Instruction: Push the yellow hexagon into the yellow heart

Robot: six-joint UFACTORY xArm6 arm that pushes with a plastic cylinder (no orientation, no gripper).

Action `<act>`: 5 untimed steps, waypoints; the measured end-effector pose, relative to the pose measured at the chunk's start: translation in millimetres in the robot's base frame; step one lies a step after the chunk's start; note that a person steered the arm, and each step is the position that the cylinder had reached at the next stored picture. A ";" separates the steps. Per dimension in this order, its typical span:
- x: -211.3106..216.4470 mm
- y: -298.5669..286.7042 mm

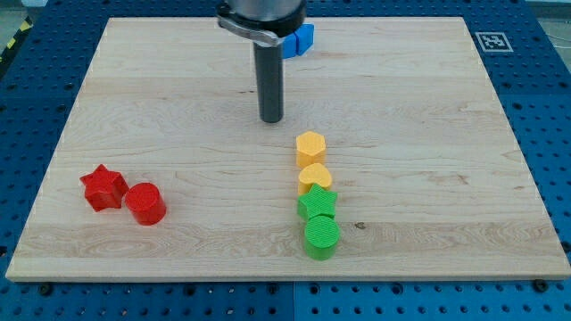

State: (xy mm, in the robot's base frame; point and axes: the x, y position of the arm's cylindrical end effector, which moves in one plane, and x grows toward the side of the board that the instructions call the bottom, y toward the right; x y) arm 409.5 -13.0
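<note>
my tip (pixel 271 119) resting on the pale wooden desk (pixel 428 134), bare rod tool grasping nothing, ridged yellow hexagon (pixel 310 146) just below-right, touching the yellow heart (pixel 314 177), green star (pixel 318 204) beneath

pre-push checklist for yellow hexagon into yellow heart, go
1. My tip in view: ok, toward the view's top-left of the yellow hexagon block, apart from it.
2. Tip lined up behind hexagon: not ok, offset to the view's left.
3. Hexagon-heart gap: cannot tell; yellow heart block looks touching already.
4. Heart free to move: not ok, green star block and green cylinder crowd below.
5. Red blocks clear: ok.
</note>
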 end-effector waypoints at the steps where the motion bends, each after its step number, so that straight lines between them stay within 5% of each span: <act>1: 22.0 14.6; 5: 18.8 17.5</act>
State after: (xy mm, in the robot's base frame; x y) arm 428.3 4.5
